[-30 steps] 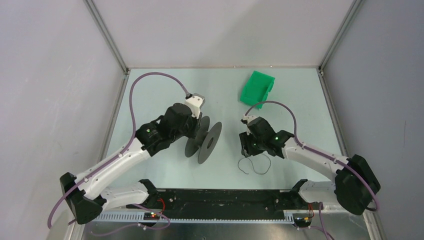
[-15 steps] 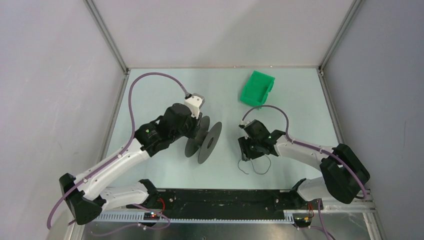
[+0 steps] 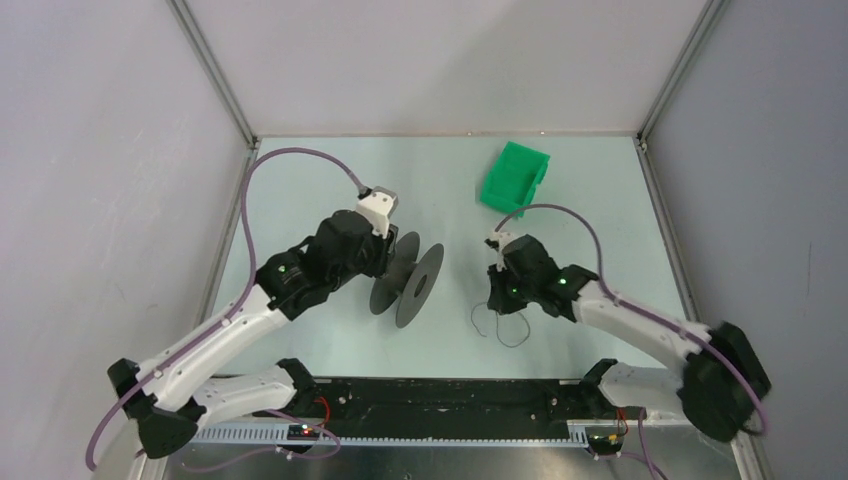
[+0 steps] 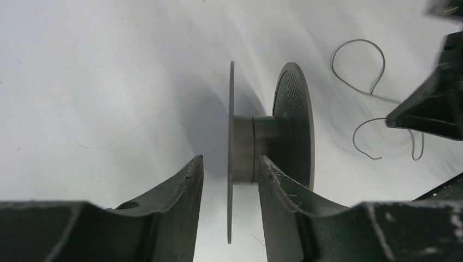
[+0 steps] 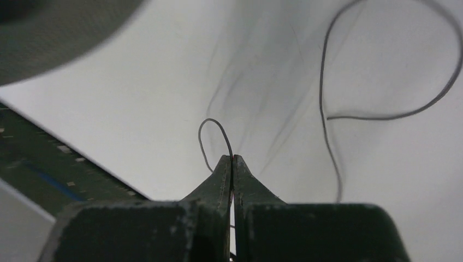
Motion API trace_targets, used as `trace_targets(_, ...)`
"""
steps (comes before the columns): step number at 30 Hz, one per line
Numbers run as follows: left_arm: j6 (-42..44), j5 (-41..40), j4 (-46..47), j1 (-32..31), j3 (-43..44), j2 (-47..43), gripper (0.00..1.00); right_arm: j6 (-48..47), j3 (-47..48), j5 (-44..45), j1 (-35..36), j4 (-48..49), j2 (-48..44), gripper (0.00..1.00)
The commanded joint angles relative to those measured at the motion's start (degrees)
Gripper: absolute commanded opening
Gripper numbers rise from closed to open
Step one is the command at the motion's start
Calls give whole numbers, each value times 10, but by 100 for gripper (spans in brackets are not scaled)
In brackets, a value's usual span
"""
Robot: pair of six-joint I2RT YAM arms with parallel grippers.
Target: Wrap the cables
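The cable is a thin dark wire lying in loose curls on the table, right of a black reel. My right gripper is down at the curls. In the right wrist view the right gripper is shut on the cable, and a small loop of wire rises from its tips. My left gripper stands open astride the reel's near flange, with a gap on each side. The cable curls beyond the reel, next to the right gripper.
A green bin lies at the back right of the table. The reel stands on its flange edges between the two arms. Grey walls close in the table on the left, right and back.
The right gripper has closed on the wire, and the curls have shifted slightly left. The left jaws have opened wider and that arm has drawn back a little to the left.
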Motion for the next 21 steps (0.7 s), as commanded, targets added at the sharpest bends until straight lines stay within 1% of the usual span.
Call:
trace_targets(1, -12, -29, -2, 3, 20, -45, 46, 7, 8, -45, -2, 40, -122, 0)
trace_targets(4, -15, 4, -1, 4, 30, -72, 48, 16, 8, -80, -1, 83, -203, 0)
trace_targets(8, -24, 93, 4, 4, 35, -98, 51, 49, 8, -107, 7, 151, -264, 0)
trace_targets(11, -28, 205, 28, 4, 32, -111, 54, 65, 8, -109, 22, 207, -276, 0)
trace_targets(13, -32, 256, 46, 4, 27, -112, 56, 80, 8, -112, 30, 237, -271, 0)
trace_targets(16, -49, 298, 74, 4, 14, -110, 56, 112, 8, -110, 44, 286, -261, 0)
trace_targets(21, -86, 332, 133, 4, -25, -103, 54, 136, 8, -59, 78, 352, -245, 0)
